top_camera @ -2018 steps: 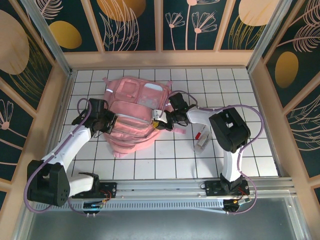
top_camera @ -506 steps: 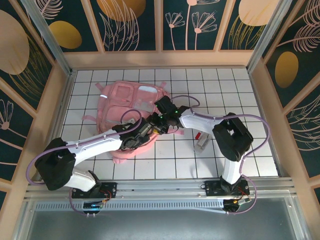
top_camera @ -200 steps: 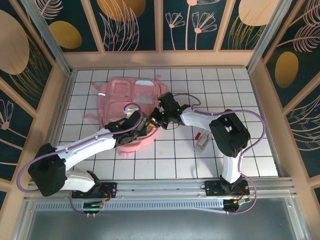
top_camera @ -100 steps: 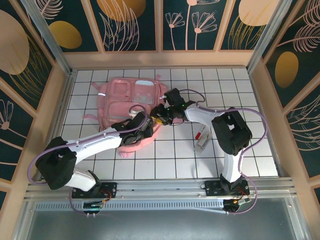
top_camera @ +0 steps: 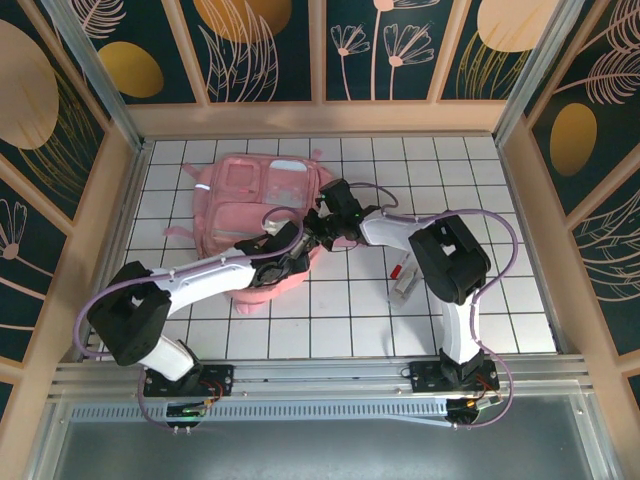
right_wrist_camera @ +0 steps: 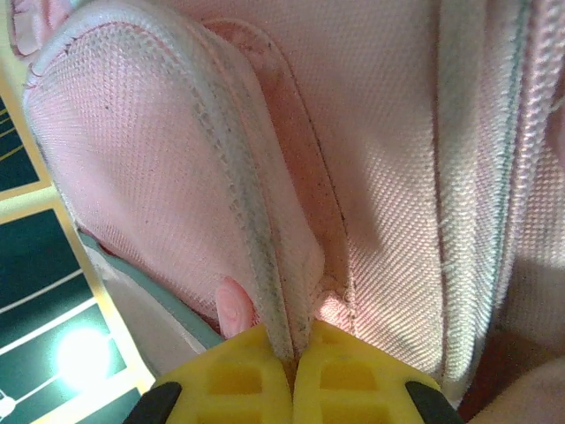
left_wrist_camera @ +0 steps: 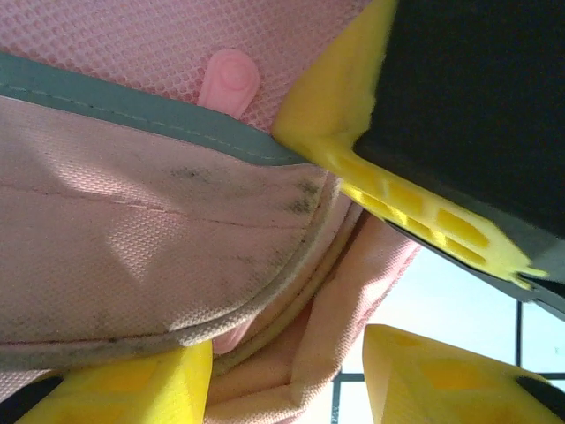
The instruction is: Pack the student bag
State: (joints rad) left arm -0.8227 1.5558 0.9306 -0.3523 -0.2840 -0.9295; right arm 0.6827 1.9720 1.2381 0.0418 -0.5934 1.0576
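Observation:
The student bag [top_camera: 255,205], a soft pink backpack with translucent pocket panels, lies flat on the white gridded table at mid-left. My right gripper [top_camera: 320,226] sits at the bag's right edge. In the right wrist view it [right_wrist_camera: 293,340] is shut on the bag's grey piped seam [right_wrist_camera: 256,238], beside a pink zip pull [right_wrist_camera: 234,309]. My left gripper [top_camera: 291,257] is at the bag's near right corner. In the left wrist view it [left_wrist_camera: 287,371] stands open around a fold of pink fabric [left_wrist_camera: 353,300], and a yellow finger [left_wrist_camera: 353,150] of the right gripper presses in from the upper right.
A small clear tube with a red part [top_camera: 404,276] lies on the tiles right of the bag. Peach wall rails enclose the table [top_camera: 500,200] on three sides. Both arms meet at the bag's right edge.
The right gripper has closed on the bag's edge seam. The left gripper's jaws have widened, and it has shifted a little right along the bag's near corner.

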